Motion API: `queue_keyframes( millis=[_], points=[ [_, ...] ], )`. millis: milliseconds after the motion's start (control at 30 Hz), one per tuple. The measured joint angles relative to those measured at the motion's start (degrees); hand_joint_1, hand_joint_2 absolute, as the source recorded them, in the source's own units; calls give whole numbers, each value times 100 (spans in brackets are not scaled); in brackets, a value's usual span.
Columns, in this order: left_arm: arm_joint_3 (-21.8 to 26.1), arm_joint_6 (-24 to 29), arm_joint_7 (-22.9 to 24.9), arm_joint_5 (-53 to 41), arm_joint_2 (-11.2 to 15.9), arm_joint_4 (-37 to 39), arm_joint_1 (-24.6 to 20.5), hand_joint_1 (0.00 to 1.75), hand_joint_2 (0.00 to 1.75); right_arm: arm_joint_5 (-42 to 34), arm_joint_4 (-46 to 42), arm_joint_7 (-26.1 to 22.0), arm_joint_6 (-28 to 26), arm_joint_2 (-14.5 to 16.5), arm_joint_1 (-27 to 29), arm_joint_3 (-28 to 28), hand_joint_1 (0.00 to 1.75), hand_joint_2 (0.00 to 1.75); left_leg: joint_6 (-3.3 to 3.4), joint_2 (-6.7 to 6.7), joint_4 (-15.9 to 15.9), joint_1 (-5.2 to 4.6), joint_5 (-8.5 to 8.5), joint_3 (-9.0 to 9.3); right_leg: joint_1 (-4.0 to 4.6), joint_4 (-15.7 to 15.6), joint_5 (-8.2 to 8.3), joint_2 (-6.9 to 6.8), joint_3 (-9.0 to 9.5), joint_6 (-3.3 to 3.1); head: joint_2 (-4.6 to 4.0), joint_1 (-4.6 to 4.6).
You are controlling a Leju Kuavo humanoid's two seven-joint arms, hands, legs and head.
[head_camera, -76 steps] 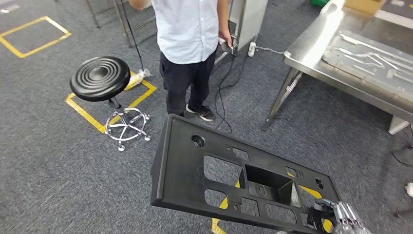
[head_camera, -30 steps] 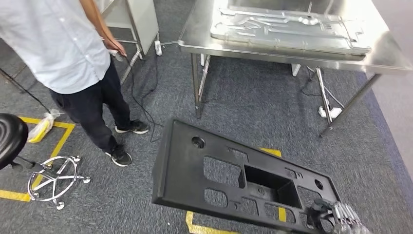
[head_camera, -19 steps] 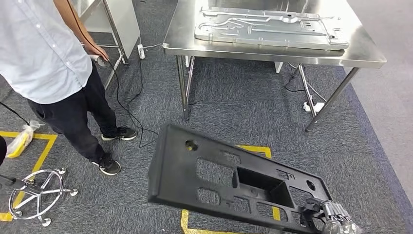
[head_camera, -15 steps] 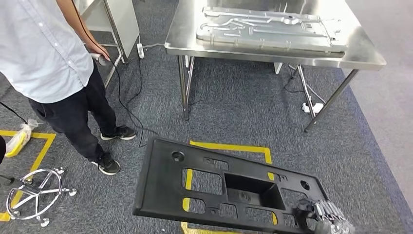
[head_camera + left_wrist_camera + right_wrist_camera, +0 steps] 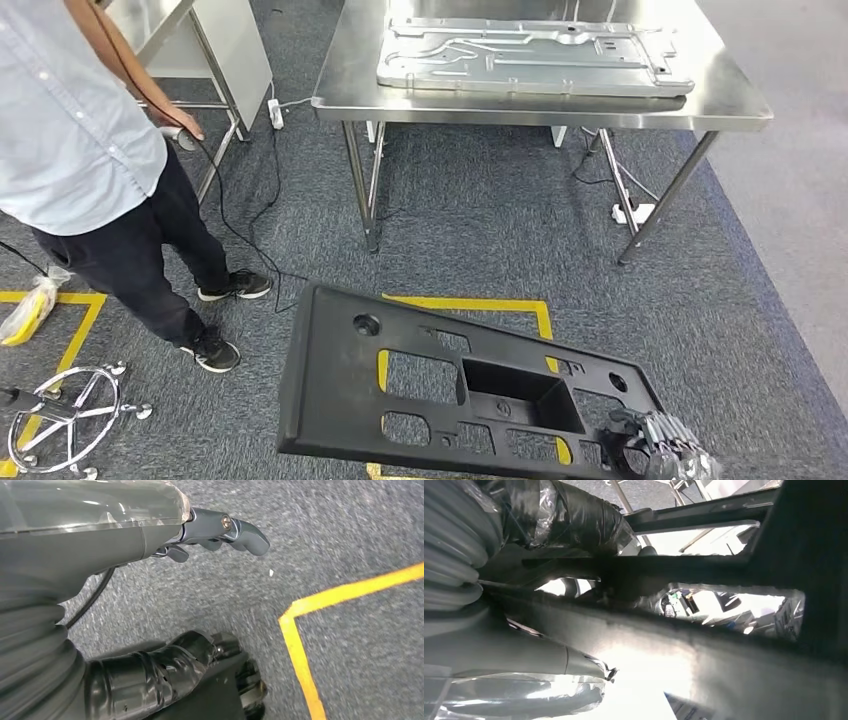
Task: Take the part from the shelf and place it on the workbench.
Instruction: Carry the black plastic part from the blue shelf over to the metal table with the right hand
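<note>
Gripping black part (image 5: 450,385) in right hand (image 5: 655,450) | left hand (image 5: 220,527) empty, fingers apart | steel workbench (image 5: 540,100) ahead | grey carpet (image 5: 480,240)

1. A person (image 5: 95,160) in a pale blue shirt and dark trousers is standing at the left of the head view, wearing black shoes with white soles.
2. The person's hand (image 5: 180,130) is holding a small device with a black cable (image 5: 235,215) trailing across the floor.
3. A grey carpet (image 5: 480,240) is covering the floor, with yellow tape (image 5: 470,303) marking out rectangles on it.
4. A chrome stool base (image 5: 60,420) on castors is sitting at the lower left.
5. A white power strip (image 5: 272,112) is lying near a grey cabinet (image 5: 225,50).
6. A second white power strip (image 5: 632,213) is lying under the far side.
7. A yellow item in a clear bag (image 5: 28,308) is lying at the left edge.
</note>
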Motion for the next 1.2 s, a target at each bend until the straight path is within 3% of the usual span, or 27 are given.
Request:
queue_keyframes(
  millis=[67, 100, 133, 200, 267, 300, 433, 500, 567, 600, 633, 667, 733, 800, 933, 1000, 1100, 1133, 1167, 1200],
  points=[
    [0, 0, 0, -5, 0, 0, 11, 0, 175, -55, 0, -26, 0, 0, -5, 9, 175, 175, -9, -14, 773, 1, -290, -435, 22, 0, -42, 8, 41, -50, 0, -4],
    [0, 0, 0, -7, 1, 0, 20, 0, 175, -80, 0, -38, 0, 0, -6, 15, 175, 175, -9, -15, 1015, 1, -311, -599, 33, 3, -69, 20, 68, -61, 0, -4],
    [0, 0, 0, -8, 2, 0, 29, 0, 175, -104, 0, -50, 0, 0, -6, 20, 175, 175, -4, -15, 1036, 1, -207, -662, 42, 6, -100, 37, 105, -62, 0, -4],
    [0, 1, -2, -7, 8, 0, 39, 0, 175, -160, 0, -78, 0, 0, -7, 30, 175, 175, 40, -23, 458, -3, 277, -483, 54, 11, -181, 71, 208, -46, 0, -4],
    [0, 2, -4, -7, 19, 0, 40, 0, 175, -221, 0, -118, 0, 0, -14, 36, 175, 175, 103, -53, -207, -25, 583, -205, 67, 24, -266, 91, 271, -6, 0, -1],
    [0, 2, -7, -7, 24, 0, 37, 0, 175, -249, -1, -138, 0, 0, -19, 39, 175, 175, 126, -66, -387, -42, 611, -129, 65, 24, -294, 95, 280, 22, 0, 3],
    [0, 2, -12, -15, 31, 0, 44, 0, 175, -312, -16, -184, 0, -7, -31, 49, 175, 175, 224, -71, -608, -45, 556, 36, 43, 122, -311, 85, 335, 136, 0, 4],
    [-1, 1, -14, -25, 32, 0, 41, 0, 175, -316, -36, -204, -1, -16, -49, 49, 175, 175, 266, -63, -674, -25, 543, 154, 21, 531, -505, 67, 126, 200, 0, 7],
    [-2, -4, -16, -37, 33, 0, 28, 0, 175, -312, -48, -222, -1, -29, -65, 49, 175, 175, 286, -57, -684, -20, 497, 212, -10, 1225, -774, 59, -330, 266, 0, 8],
    [-2, -7, -16, -41, 33, 0, 28, 0, 175, -307, -50, -229, -1, -38, -69, 49, 175, 175, 285, -57, -683, -16, 466, 242, -29, 1477, -828, 57, -541, 292, 0, 8],
    [-3, -8, -17, -43, 33, 0, 33, 0, 175, -298, -51, -233, 0, -48, -70, 49, 175, 175, 275, -56, -683, -10, 427, 287, -50, 1547, -768, 54, -665, 315, 0, 8],
    [-3, -10, -18, -44, 33, 0, 39, 0, 175, -290, -56, -238, 0, -57, -73, 49, 175, 175, 260, -57, -682, 1, 384, 347, -68, 1403, -585, 46, -679, 329, 0, 9],
    [-6, -14, -19, -54, 33, 0, 48, 0, 175, -279, -81, -260, 0, -73, -91, 49, 175, 175, 213, -57, -683, 26, 287, 476, -97, 746, -60, 15, -495, 342, 0, 11],
    [-11, -16, -19, -67, 33, 0, 39, 0, 175, -279, -119, -306, 0, -85, -125, 49, 175, 175, 145, -56, -682, 29, 211, 536, -70, 265, 150, -31, -368, 296, 0, 16],
    [-35, -19, -20, -84, 33, 0, 25, 0, 175, -299, -230, -369, 0, -98, -167, 48, 175, 175, 3, -39, -536, 27, 172, 552, -36, 161, 150, -7, -303, 109, 0, 18],
    [-50, -20, -20, -92, 33, 0, 14, 0, 175, -311, -292, -379, 0, -102, -209, 46, 175, 175, -18, -41, -85, 42, 25, 334, -31, 132, 105, 3, -212, 25, 0, 14],
    [-62, -26, -20, -111, 33, 0, 14, 0, 175, -336, -343, -385, 0, -116, -283, 46, 175, 175, -25, -44, 888, 46, -393, -289, 16, 129, 14, 13, -120, -53, 0, 10],
    [-66, -30, -20, -123, 33, 0, 21, 0, 175, -342, -349, -380, 0, -128, -302, 46, 175, 175, -17, -44, 1005, 43, -390, -428, 36, 130, -22, 25, -79, -63, 0, 10],
    [-70, -33, -19, -134, 34, 0, 28, 0, 175, -346, -356, -372, 0, -144, -321, 43, 175, 175, 6, -44, 934, 37, -261, -478, 55, 130, -59, 39, -30, -67, 0, 10],
    [-74, -37, -19, -143, 35, 0, 32, 0, 175, -352, -362, -362, 0, -160, -343, 38, 175, 175, 40, -45, 671, 26, -17, -434, 73, 130, -99, 51, 29, -66, 0, 10]
  ],
)
